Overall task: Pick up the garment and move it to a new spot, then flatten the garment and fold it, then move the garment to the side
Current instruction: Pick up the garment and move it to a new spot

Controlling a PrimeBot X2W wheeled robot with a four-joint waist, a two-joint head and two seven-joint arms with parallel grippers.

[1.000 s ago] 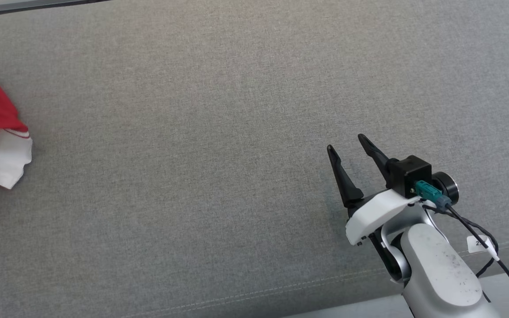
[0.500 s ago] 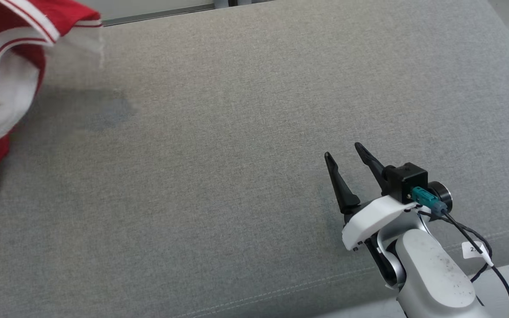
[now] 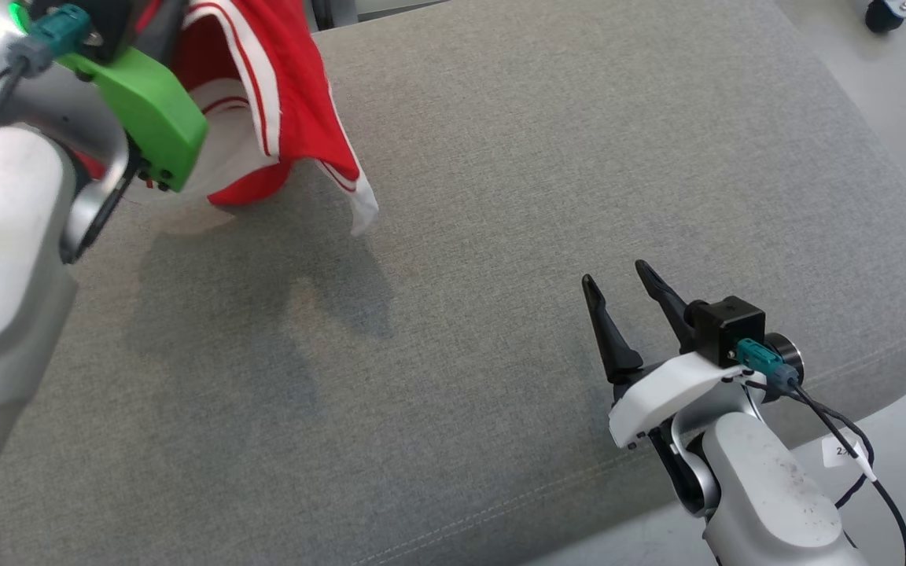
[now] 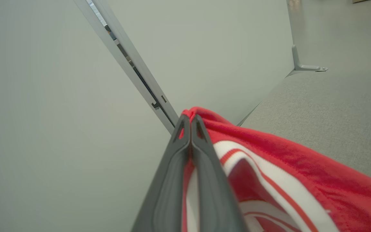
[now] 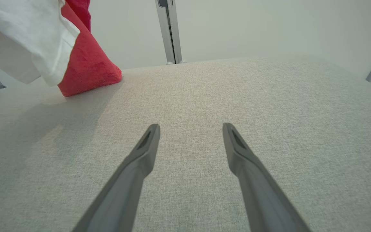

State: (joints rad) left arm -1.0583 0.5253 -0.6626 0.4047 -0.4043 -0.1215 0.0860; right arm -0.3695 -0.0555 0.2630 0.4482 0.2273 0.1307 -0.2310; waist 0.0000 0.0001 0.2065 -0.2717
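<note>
The garment (image 3: 280, 94) is red with white stripes and a white panel. It hangs bunched at the upper left of the head view, its lowest folds touching the grey cushion (image 3: 516, 181). My left gripper (image 4: 190, 117) is shut on a red edge of the garment (image 4: 285, 161), which drapes away to the right in the left wrist view. The left arm's green mount (image 3: 146, 118) sits just left of the cloth. My right gripper (image 3: 614, 273) hovers low over the cushion's front right, open and empty. In the right wrist view the right gripper (image 5: 191, 126) points at bare cushion, with the garment (image 5: 85, 67) far to the upper left.
The cushion's rounded edge (image 3: 893, 346) runs along the right and front, with pale floor beyond it and a caster wheel (image 3: 885, 12) at the top right. A metal post (image 5: 169, 32) and a pale wall stand behind the cushion.
The head camera has swung, shifting the whole picture. The left arm has lifted the garment off the cushion and come into view at the upper left. The right gripper stays open.
</note>
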